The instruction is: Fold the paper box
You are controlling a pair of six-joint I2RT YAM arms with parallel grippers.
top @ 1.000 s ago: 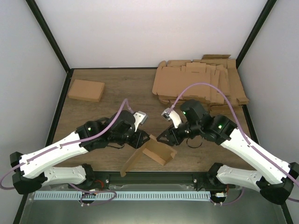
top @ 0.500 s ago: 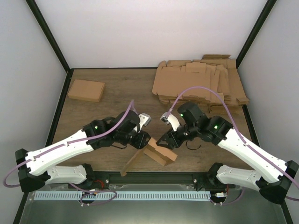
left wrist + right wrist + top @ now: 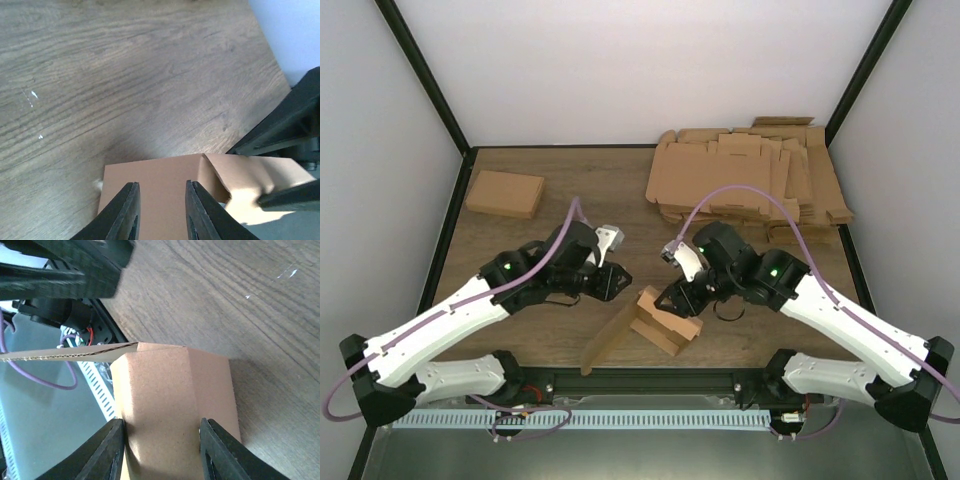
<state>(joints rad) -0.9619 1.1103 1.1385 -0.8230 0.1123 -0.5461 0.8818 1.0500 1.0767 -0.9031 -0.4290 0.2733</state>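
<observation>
Well apart from the pile of flat sheets (image 3: 745,180), on its near side, the paper box (image 3: 660,322) is held half folded above the surface (image 3: 570,200), and we have let go on the left.

Our left gripper (image 3: 620,279) has backed off the long loose flap and now hovers clear of it, farther left of the pile, jaws narrow with nothing between them. Our right gripper (image 3: 667,300) stays at the raised walls, jaws partly spread astride a panel, holding the box up. We judge the flap unsupported now, so it needs regrasping before tucking.
</observation>
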